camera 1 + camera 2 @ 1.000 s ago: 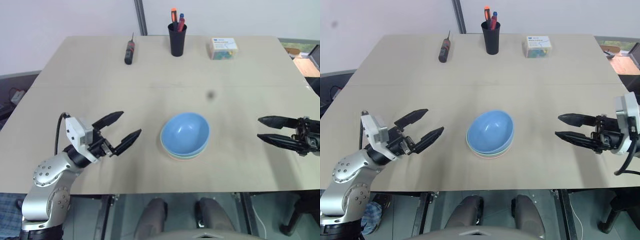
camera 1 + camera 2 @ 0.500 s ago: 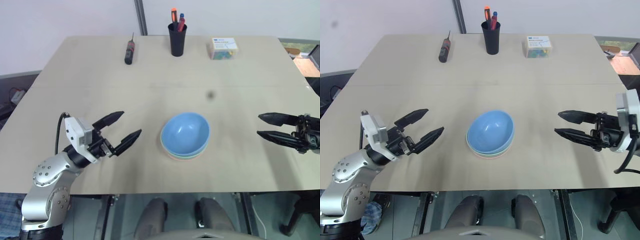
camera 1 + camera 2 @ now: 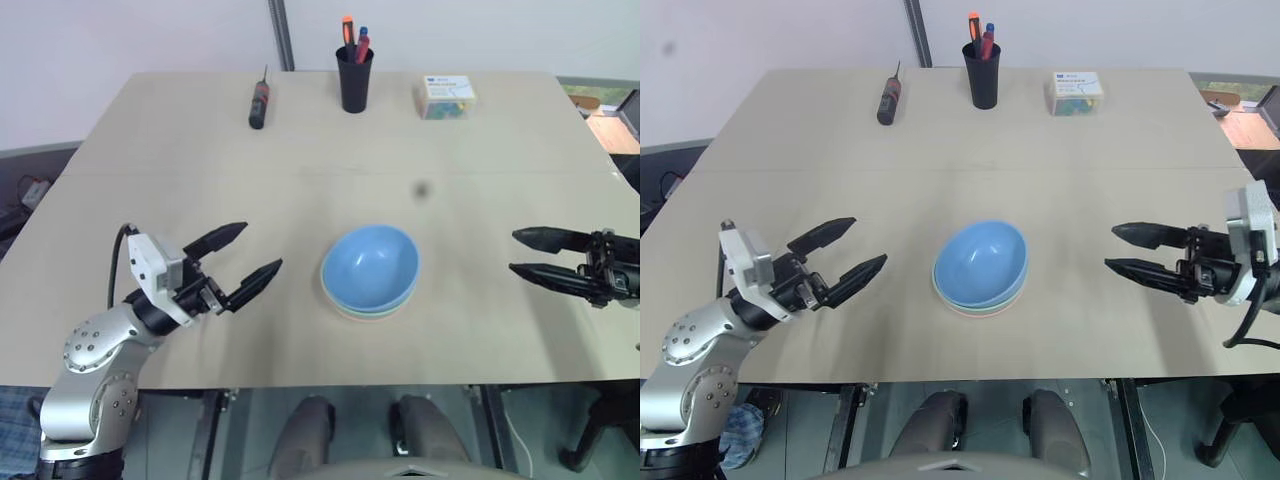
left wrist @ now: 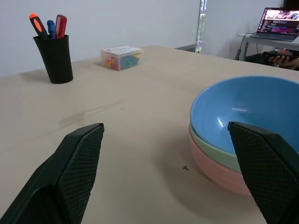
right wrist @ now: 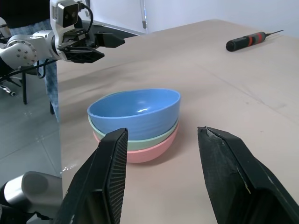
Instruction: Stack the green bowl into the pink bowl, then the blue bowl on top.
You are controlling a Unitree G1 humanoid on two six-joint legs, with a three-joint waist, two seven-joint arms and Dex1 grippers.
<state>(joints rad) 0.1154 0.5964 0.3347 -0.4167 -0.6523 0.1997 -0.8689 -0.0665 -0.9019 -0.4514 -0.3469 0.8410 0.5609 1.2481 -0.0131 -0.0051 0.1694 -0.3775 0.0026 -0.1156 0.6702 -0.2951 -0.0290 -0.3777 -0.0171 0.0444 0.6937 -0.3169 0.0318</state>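
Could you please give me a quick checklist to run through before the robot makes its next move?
1. Pink bowl at the bottom of the stack: ok.
2. Green bowl nested in the pink one: ok.
3. Blue bowl on top: ok, though it sits slightly tilted.
4. Left gripper open and holding nothing: ok.
5. Right gripper open and apart from the stack: ok.
6. Stack well in from the table edge: ok.

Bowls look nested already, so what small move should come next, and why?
Probably none beyond easing both arms back. The blue bowl sits in the green bowl, which sits in the pink bowl. The left gripper and right gripper are open, empty, and apart from the stack.
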